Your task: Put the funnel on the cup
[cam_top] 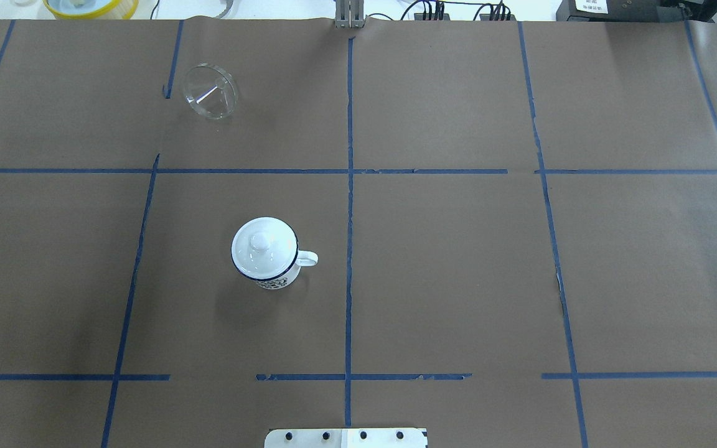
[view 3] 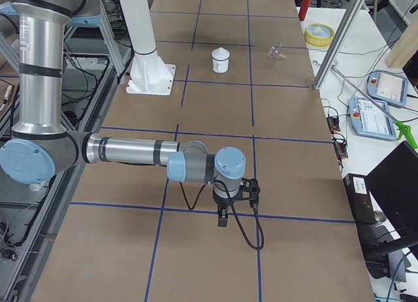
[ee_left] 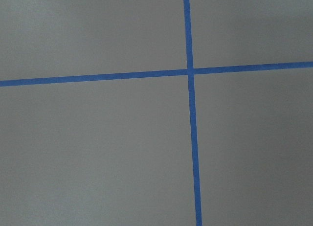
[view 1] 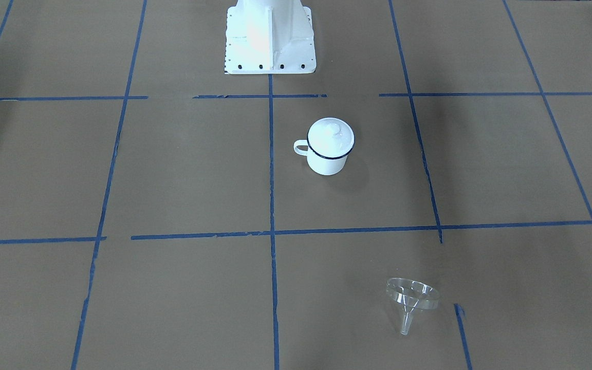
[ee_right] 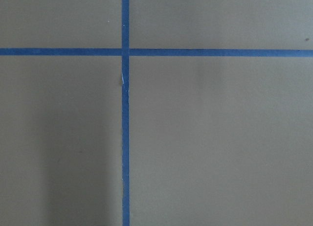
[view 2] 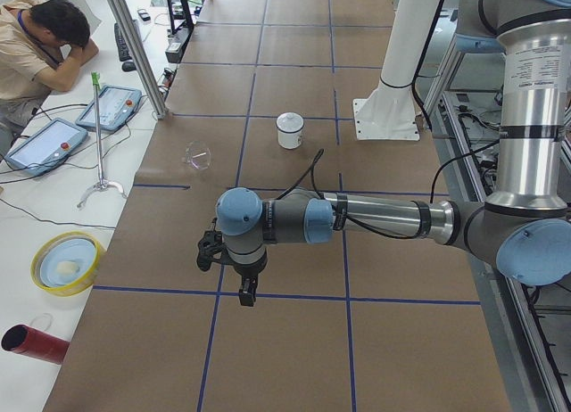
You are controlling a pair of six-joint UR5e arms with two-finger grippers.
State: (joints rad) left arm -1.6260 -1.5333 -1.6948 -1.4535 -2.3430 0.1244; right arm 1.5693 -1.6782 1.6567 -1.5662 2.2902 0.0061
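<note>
Clear funnel [cam_top: 210, 91] tipped over on the counter [cam_top: 458, 280] and lidded cup [cam_top: 265, 252], both well away from the left pincer [view 2: 241, 292] and right pincer [view 3: 222, 216] (can't tell either's opening), so step one not begun, probably gotta pull the lid [cam_top: 261, 242] then grab funnel.

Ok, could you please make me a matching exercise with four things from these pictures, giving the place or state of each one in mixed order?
Things:
1. funnel
2. cup
3. lid
4. yellow bowl

Places or states:
A. rests on top of the cup, closing it
B. stands upright on the brown table, handle out to one side
C. sits off the brown table, on the white bench
D. lies tipped over, transparent, well apart from the cup

Right pairs: 1-D, 2-B, 3-A, 4-C.
</note>
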